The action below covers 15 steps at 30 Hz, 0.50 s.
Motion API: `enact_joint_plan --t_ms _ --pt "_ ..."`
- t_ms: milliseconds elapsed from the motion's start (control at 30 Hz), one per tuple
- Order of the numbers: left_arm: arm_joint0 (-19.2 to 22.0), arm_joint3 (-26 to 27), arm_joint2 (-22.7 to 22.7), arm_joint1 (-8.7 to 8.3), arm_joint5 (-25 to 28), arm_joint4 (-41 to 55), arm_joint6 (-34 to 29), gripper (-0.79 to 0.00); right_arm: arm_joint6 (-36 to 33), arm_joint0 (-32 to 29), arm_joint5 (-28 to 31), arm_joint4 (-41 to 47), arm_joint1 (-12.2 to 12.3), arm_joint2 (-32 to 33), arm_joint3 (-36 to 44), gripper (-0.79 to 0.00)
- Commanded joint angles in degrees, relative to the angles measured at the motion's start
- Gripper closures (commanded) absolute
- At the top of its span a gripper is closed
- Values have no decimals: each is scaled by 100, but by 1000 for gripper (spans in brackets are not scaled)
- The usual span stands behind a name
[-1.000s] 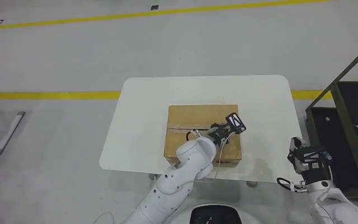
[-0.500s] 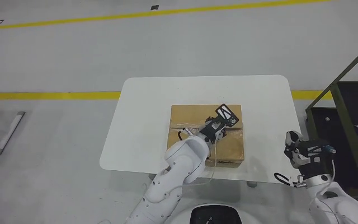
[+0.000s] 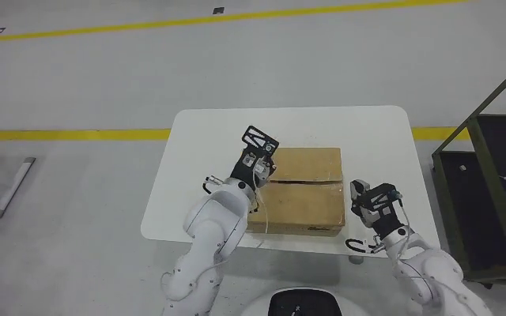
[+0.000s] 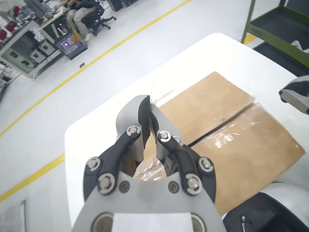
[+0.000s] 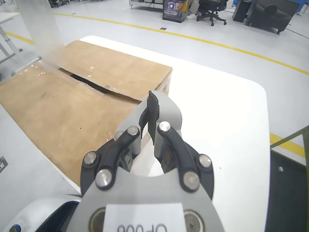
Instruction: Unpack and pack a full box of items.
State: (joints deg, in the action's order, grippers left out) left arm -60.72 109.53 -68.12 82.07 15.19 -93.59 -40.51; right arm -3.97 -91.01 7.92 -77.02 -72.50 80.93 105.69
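Swept leftward along the seam [image 3: 308, 181] and raised, the left gripper [image 4: 147, 107] pinches the clear tape strip [image 5: 39, 20] in its jaws to unseal the box [image 3: 304, 201], on the bench [image 3: 205, 142] near its front edge; the right gripper [image 5: 152, 105], jaws pressed together, stands beside it.

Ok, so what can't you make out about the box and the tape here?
Contents of the box: every view, it is closed, with only a dark slit along the top.
Upper end of the tape: right wrist view, blurred and cut off by the frame edge.
Box's end nearest the left gripper: top view, covered by that arm.
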Motion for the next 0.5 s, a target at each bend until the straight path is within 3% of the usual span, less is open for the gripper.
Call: enact_joint_plan --t_ms 0,200,333,467 --pt "-78 63 -381 -49 40 -66 -25 0 2 116 -59 -73 -13 -113 -140 0" --pt "-222 120 -1242 -170 206 -238 -53 0 -125 298 -71 -177 -26 -256 -389 0" --pt "-296 126 -1586 -238 392 -444 -7 0 -174 347 -74 -266 -26 -304 -420 0" --pt "-338 151 -1814 -279 231 -726 25 -12 -193 359 -77 -311 -26 -331 -429 0"
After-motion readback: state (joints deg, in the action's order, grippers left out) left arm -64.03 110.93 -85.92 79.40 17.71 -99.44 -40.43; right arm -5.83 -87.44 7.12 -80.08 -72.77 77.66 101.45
